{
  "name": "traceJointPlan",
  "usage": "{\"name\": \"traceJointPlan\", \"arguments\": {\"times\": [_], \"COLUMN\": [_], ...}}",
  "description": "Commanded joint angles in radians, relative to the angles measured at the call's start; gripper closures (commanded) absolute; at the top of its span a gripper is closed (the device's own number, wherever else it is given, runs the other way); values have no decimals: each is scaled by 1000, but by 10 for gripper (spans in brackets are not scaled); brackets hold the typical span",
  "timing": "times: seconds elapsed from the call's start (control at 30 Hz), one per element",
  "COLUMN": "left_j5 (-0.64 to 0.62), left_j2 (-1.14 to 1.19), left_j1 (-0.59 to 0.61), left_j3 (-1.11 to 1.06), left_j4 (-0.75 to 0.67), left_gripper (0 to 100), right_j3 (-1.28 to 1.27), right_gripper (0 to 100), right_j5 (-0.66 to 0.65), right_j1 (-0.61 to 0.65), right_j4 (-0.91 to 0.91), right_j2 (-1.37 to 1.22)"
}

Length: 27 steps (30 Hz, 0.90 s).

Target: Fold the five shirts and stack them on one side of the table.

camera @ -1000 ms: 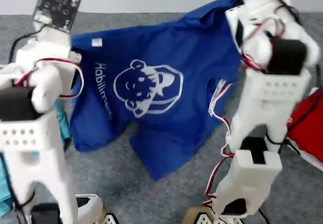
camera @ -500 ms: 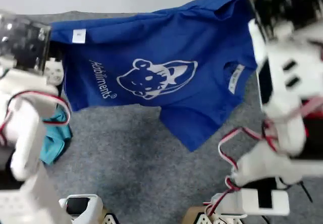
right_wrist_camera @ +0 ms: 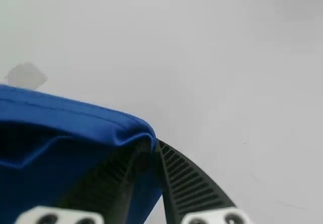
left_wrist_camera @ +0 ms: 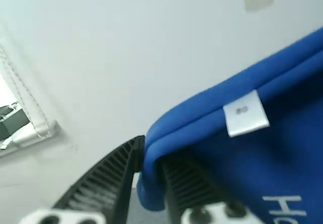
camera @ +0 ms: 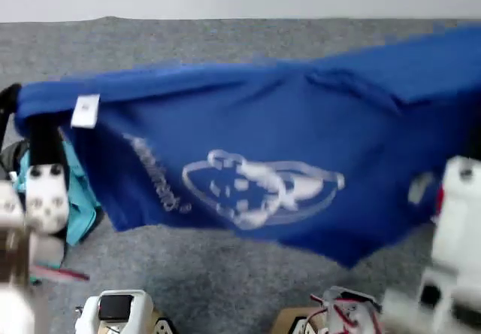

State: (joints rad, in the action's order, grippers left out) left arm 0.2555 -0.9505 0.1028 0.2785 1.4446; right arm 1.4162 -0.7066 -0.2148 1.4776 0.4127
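Over grey table [camera: 225, 44], left fingers [left_wrist_camera: 108, 176] and right fingers [right_wrist_camera: 187, 183] pinch opposite ends of the blue shirt [camera: 301, 127].

**Blue shirt [camera: 301, 123] spread wide above the table [camera: 225, 40]**

The blue shirt hangs stretched across nearly the whole width, above the grey table. Its white picture print [camera: 259, 187] faces the camera, with a small white tag [camera: 85, 111] near the top edge at one end. A teal cloth [camera: 81, 206] lies below that end, beside a white arm [camera: 46, 198].

Blue shirt [camera: 323, 127] — white cartoon print [camera: 263, 189]
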Motion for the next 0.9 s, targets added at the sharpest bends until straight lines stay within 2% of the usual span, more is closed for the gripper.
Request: {"name": "traceJointPlan", "arguments": {"times": [0.0,0.13,0.37,0.5,0.67,0.87], "left_j5": [18,94,103,104,101,106], "left_j2": [-49,-87,-126,-123,-121,-118], "left_j1": [5,8,11,11,12,6], "left_j3": [25,1,-183,-335,-654,-1072], "left_j4": [-3,23,38,15,-213,-692], "left_gripper": [992,992,993,993,993,994], "right_j3": [3,-11,-255,-417,-710,-1145], "right_gripper": [988,988,988,988,988,988], "right_j5": [-28,-63,-57,-57,-46,5], "right_j1": [-31,-30,-27,51,120,124], "right_j4": [2,84,117,119,39,-269], "right_j2": [19,21,22,22,19,21]}}
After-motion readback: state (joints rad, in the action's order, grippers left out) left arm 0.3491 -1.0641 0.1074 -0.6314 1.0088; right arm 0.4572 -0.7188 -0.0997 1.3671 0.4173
